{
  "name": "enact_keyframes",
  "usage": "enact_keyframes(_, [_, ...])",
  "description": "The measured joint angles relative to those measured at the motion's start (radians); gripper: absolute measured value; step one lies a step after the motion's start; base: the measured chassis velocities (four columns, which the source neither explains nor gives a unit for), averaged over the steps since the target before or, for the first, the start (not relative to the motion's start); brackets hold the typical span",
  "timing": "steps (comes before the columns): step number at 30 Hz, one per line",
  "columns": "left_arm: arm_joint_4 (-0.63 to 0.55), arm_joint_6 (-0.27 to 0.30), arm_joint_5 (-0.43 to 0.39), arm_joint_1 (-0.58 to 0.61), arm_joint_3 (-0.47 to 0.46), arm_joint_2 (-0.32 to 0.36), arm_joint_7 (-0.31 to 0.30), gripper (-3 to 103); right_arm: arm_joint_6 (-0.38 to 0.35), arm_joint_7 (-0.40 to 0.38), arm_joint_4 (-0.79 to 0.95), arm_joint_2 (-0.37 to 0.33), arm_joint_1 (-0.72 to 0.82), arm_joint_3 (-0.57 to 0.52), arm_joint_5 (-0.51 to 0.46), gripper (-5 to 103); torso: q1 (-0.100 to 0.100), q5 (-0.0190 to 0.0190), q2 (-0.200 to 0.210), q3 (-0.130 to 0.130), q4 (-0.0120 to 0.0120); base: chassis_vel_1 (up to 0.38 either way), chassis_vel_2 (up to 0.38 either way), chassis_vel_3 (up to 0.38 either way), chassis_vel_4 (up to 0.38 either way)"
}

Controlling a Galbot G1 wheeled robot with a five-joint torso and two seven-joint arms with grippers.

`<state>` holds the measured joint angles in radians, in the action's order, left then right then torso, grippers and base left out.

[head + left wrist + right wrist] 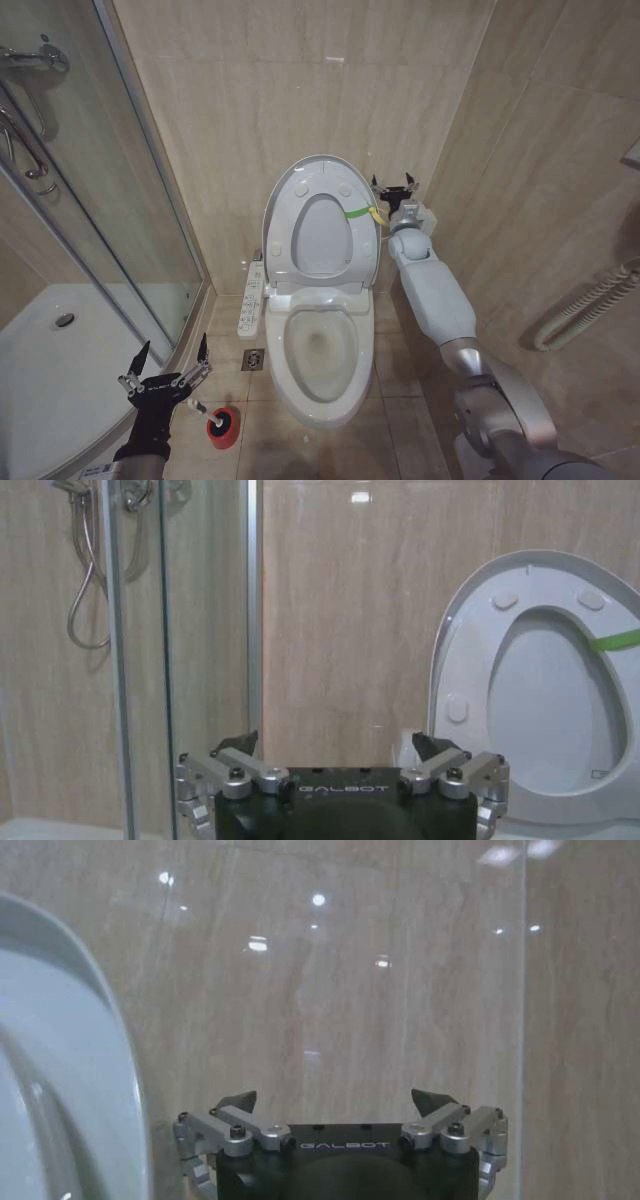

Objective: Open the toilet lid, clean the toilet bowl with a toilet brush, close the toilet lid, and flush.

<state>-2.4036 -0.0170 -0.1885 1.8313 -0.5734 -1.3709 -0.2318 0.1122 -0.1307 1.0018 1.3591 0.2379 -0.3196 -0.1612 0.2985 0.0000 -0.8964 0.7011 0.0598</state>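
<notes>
Two pincers show spread and empty: the right pincer (394, 184) hangs beside the raised glossy white oval toilet lid (320, 215) with its yellow-green band, the left pincer (170, 362) just above the black-bristled toilet brush (205, 411) in its round red cup (224, 424). With the white ceramic toilet bowl (322, 372) exposed, fetching the brush seems the step in hand; the left pincer must drop onto the thin handle.
</notes>
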Motion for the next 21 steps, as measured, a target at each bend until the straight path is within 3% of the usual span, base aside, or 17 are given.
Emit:
enact_keyframes(7, [0.0, 0.0, 0.0, 0.0, 0.0, 0.0, 0.0, 100, -0.018, 0.025, 0.045, -0.027, 0.02, 0.023, -0.038, 100, 0.0, 0.0, 0.0, 0.0, -0.0001, 0.0, 0.0, 0.0, 0.0])
enact_keyframes(17, [0.0, 0.0, 0.0, 0.0, 0.0, 0.0, 0.0, 100, -0.072, 0.03, 0.271, -0.168, 0.184, 0.046, -0.173, 100, 0.0, 0.0002, 0.0, 0.0, 0.0002, 0.0, 0.0, 0.0, 0.0])
enact_keyframes(21, [0.0, 0.0, 0.0, 0.0, 0.0, 0.0, 0.0, 100, -0.084, 0.03, 0.312, -0.191, 0.224, 0.037, -0.19, 100, 0.0, 0.0003, 0.0, 0.0, 0.0004, 0.0, 0.0, 0.0, 0.0])
